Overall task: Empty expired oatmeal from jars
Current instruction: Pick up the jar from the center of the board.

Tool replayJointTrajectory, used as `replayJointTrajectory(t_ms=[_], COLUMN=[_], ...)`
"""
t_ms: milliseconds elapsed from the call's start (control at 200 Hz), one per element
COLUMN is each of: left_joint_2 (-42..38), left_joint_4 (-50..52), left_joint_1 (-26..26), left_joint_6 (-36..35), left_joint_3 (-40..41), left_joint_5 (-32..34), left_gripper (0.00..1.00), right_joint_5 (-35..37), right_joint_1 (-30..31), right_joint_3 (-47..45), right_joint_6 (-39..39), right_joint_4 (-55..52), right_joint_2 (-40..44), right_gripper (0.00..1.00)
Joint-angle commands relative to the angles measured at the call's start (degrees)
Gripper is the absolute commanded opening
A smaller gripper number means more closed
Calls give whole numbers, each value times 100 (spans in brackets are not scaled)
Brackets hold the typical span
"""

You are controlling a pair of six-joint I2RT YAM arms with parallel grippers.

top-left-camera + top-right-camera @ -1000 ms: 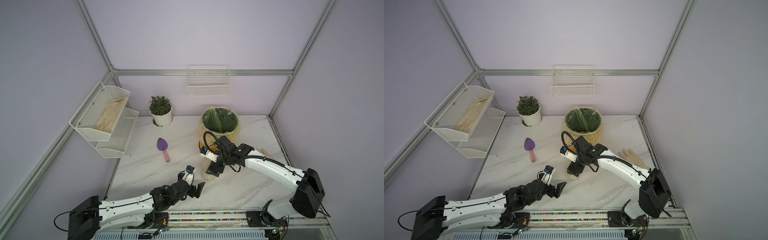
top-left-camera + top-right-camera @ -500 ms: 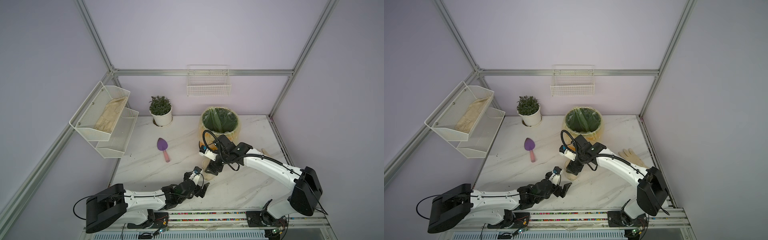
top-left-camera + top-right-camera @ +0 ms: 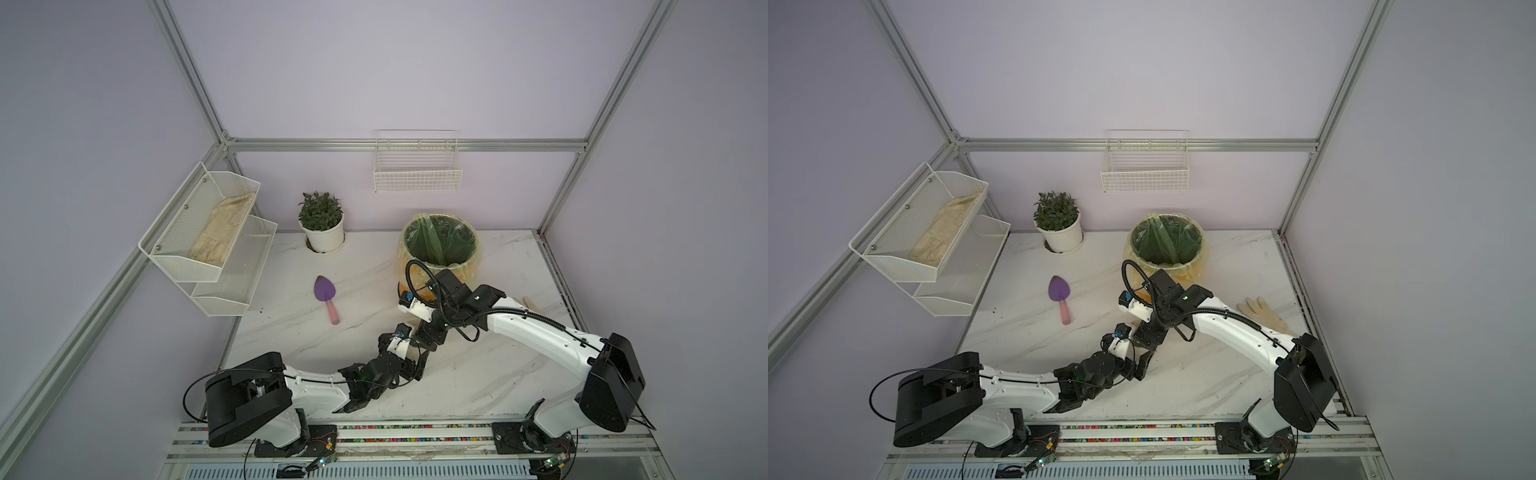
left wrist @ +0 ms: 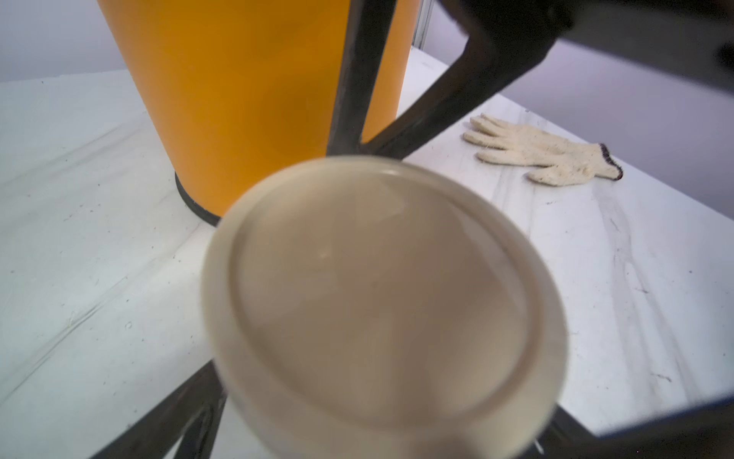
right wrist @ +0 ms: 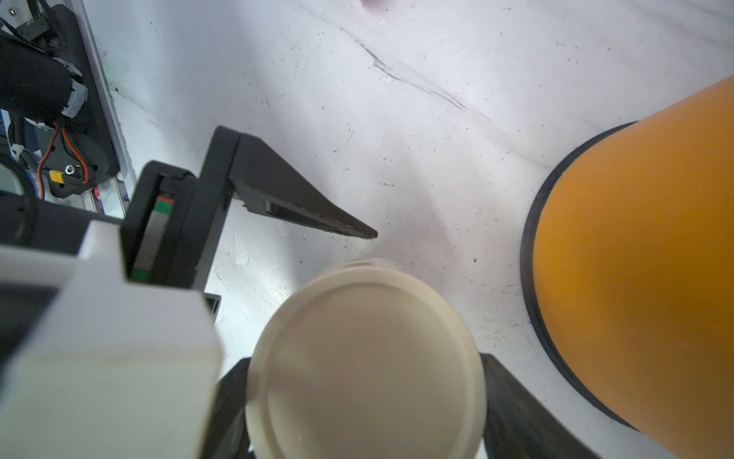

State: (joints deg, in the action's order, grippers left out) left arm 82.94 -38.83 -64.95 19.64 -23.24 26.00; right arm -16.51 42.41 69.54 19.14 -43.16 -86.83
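Jar, lower centre, stays clamped by my right gripper; left gripper has reached its body, wide open, so uncapping comes next.

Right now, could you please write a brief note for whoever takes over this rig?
Left pincer: open at the jar, holding nothing.
Right pincer: shut on the jar, a finger on either side of its lid.
Jar: close beside the orange bin, beige lid on; oatmeal hidden from view.
Done: jar gripped. Left: take off lid, tip oatmeal into bin.
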Motion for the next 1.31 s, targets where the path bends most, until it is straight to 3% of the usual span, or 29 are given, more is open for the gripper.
replayJointTrajectory(t_ms=[0, 170, 400, 980, 1300], left_joint_2=[301, 1134, 1802, 1797, 1953], left_joint_4=[-623, -1526, -2905, -2946, -3492], left_joint_1=[-57, -71, -79, -103, -99], left_joint_6=[-161, -164, -117, -66, 21], left_joint_3=[-70, -113, 210, 381, 613], left_joint_5=[-154, -542, -189, -43, 241], left_gripper=[100, 100, 100, 100, 100], right_joint_5=[-398, -576, -762, -1053, -1195], right_joint_1=[-104, -251, -463, -905, -1145], right_joint_3=[12, 19, 82, 40, -29], right_joint_6=[-146, -152, -139, -248, -377], right_joint_4=[-43, -83, -79, -58, -59], right_joint_2=[-157, -256, -422, -448, -448], right_gripper=[64, 65, 65, 65, 65])
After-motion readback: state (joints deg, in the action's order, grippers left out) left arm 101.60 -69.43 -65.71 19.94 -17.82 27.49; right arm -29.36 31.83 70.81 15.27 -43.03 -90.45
